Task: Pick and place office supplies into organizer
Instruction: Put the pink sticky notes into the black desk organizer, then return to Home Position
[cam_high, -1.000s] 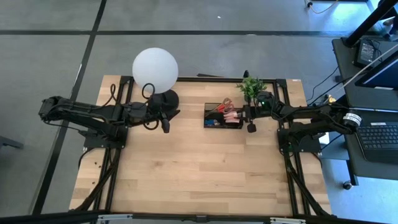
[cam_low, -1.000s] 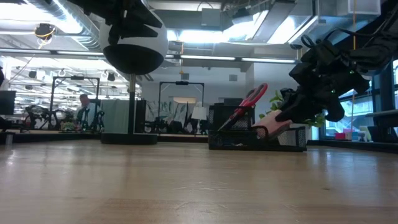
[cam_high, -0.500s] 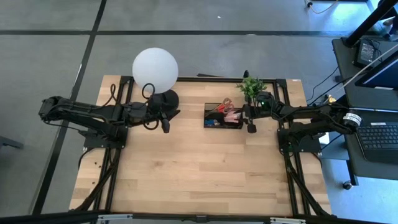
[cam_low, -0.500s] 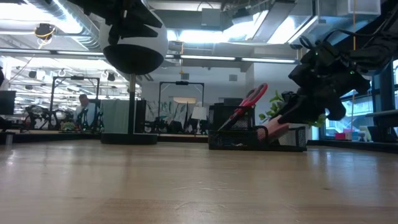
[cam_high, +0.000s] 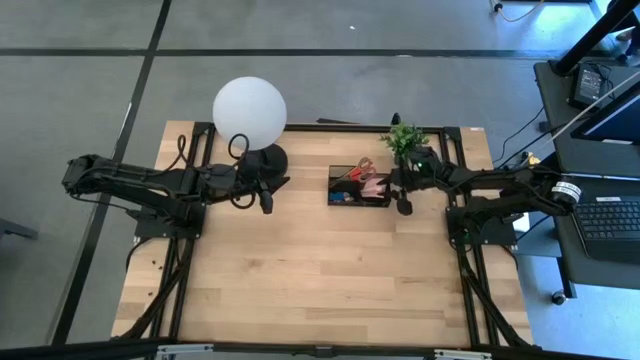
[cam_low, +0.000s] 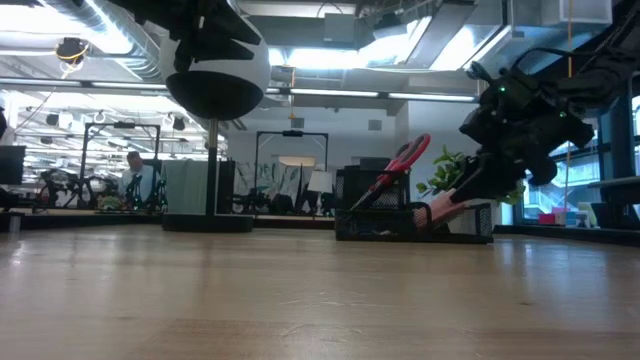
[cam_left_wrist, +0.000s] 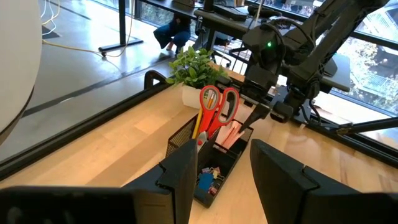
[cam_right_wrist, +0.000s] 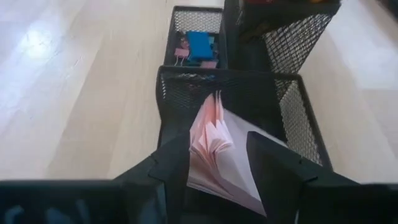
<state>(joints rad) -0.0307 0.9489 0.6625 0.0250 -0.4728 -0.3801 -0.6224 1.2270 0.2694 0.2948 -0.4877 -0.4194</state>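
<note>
We see the right gripper (cam_right_wrist: 217, 165), fingers apart either side of the pink sticky-note pad (cam_right_wrist: 221, 155), at the near compartment of the black mesh organizer (cam_high: 360, 186), which holds red-handled scissors (cam_left_wrist: 214, 112) and a blue eraser (cam_right_wrist: 199, 45), while the left gripper (cam_high: 266, 203) waits, parted, beside the globe lamp (cam_high: 249, 112).
</note>
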